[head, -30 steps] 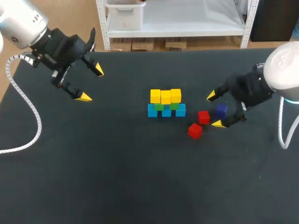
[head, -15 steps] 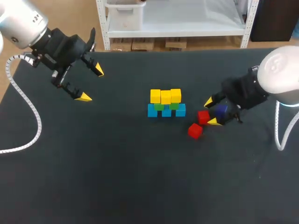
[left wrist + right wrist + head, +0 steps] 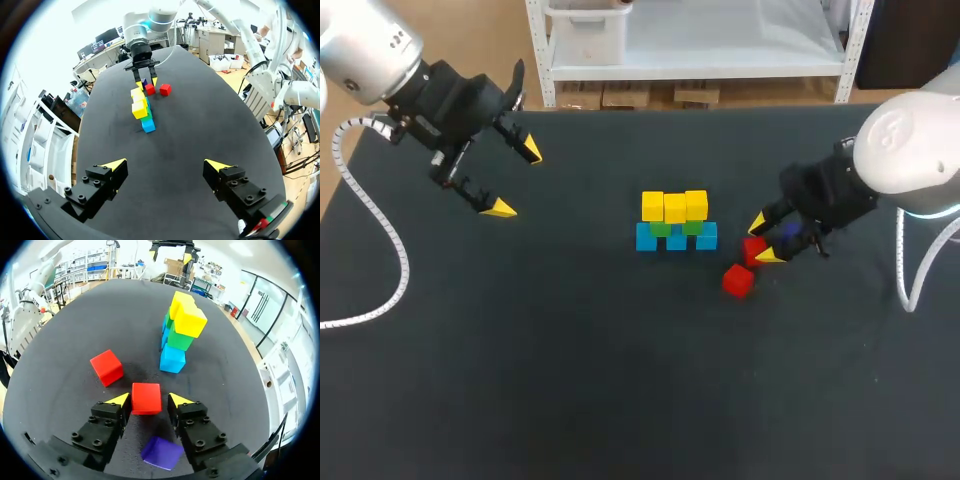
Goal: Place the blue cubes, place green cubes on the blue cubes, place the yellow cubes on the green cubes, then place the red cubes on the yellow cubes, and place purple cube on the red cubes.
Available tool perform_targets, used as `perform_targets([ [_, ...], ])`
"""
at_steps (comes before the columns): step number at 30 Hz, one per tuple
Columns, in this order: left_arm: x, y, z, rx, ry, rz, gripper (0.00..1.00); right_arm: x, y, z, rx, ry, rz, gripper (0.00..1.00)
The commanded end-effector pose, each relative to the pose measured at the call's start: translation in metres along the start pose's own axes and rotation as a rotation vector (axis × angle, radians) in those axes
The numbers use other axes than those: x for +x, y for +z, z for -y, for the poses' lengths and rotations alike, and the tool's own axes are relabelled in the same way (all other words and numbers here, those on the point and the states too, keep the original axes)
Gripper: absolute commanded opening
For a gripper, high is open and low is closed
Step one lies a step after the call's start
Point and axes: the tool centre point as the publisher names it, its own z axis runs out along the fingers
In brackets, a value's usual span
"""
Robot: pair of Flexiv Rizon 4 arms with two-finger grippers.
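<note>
Right gripper (image 3: 149,400) straddles a red cube (image 3: 146,396), fingers parted, not yet clamped.
The cube sits at four o'clock from the stack (image 3: 675,222); left gripper (image 3: 515,180), at ten o'clock, is spread wide.

No legible text, label, number or sign made out in any view; cube faces seen plain, small markings on gripper hardware too blurred to be read
</note>
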Motion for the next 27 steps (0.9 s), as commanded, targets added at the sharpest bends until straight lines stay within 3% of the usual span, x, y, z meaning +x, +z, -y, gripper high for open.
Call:
perform_targets([
  [1, 0.001, 0.0, -0.002, 0.003, 0.002, 0.001, 1.0, -0.001, -0.001, 0.003, -0.013, -0.004, -0.019, 0.39],
  [5, 0.001, 0.0, -0.002, 0.003, 0.002, 0.001, 1.0, -0.001, -0.003, 0.004, -0.018, -0.006, -0.029, 0.29],
  [8, 0.001, 0.0, -0.002, 0.003, 0.002, 0.001, 1.0, 0.0, -0.005, 0.005, -0.016, -0.008, -0.033, 0.0],
  [13, 0.001, 0.0, -0.002, 0.003, 0.002, 0.001, 1.0, -0.003, -0.015, 0.005, 0.02, 0.065, -0.033, 0.0],
  [20, 0.001, 0.0, -0.002, 0.003, 0.002, 0.001, 1.0, -0.011, -0.041, 0.007, 0.183, 0.279, 0.009, 0.0],
  [27, 0.001, 0.0, -0.002, 0.003, 0.002, 0.001, 1.0, -0.032, -0.072, 0.024, 0.308, 0.292, -0.013, 0.0],
])
